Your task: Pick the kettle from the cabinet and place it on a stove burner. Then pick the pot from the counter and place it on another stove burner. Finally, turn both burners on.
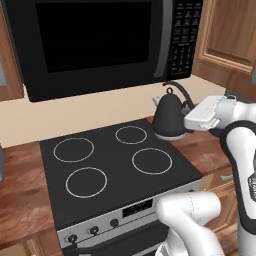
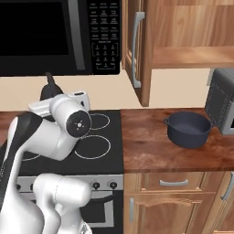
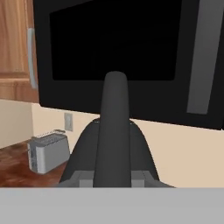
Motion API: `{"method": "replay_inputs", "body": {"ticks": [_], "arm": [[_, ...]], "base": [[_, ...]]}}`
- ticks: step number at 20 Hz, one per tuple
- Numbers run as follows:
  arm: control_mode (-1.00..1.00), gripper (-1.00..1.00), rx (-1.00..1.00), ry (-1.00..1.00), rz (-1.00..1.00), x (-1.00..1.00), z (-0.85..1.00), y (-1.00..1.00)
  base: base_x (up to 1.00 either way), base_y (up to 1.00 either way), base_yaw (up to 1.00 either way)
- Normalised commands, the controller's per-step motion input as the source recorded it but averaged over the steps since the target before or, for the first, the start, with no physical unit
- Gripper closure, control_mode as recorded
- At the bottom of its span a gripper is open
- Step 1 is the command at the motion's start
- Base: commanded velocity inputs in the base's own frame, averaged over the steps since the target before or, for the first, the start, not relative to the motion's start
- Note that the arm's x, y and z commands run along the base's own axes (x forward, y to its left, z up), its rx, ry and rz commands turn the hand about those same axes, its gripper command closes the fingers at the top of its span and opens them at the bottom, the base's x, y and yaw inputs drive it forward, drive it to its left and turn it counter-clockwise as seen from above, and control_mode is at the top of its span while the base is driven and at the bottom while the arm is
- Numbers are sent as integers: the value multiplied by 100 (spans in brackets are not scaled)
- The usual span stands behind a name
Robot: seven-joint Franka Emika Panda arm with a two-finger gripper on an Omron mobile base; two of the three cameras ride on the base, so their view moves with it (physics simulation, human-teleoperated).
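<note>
The black cone-shaped kettle [image 1: 167, 119] hangs upright from my gripper above the black cooktop with its small back-right stove burner [image 1: 131, 134]. Its pale base does not touch the surface. My gripper [image 1: 190, 113] comes in from the right and is shut on the kettle's arched handle. In the hand view the handle [image 3: 114, 127] rises between my fingertips [image 3: 79, 177]. The arm hides most of the kettle [image 2: 47, 90] in the right base view. The dark blue-grey pot [image 2: 188, 130] sits on the wooden counter [image 2: 151, 146], under the open cabinet [image 2: 192, 55].
A black microwave [image 1: 100, 40] hangs low over the cooktop. Three larger burner rings [image 1: 86, 182] lie on the glass, with knobs [image 1: 93, 230] along the front. The cabinet door [image 2: 135, 48] stands open. A toaster [image 2: 222, 99] stands right of the pot.
</note>
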Motion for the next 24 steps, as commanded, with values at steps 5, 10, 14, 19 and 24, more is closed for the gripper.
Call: {"method": "replay_inputs", "body": {"ticks": [5, 10, 14, 19, 24], "arm": [[-100, 100, 0, 0, 0, 15, -10, 0], [-100, 100, 0, -3, 4, 10, -18, 0], [-100, 100, 0, -2, 2, 28, -14, 1], [-100, 100, 0, 0, 0, 30, -18, 0], [-100, 100, 0, 0, 2, 22, -21, 0]], "base": [[0, 0, 0], [0, 0, 0], [0, 0, 0], [0, 0, 0], [0, 0, 0]]}}
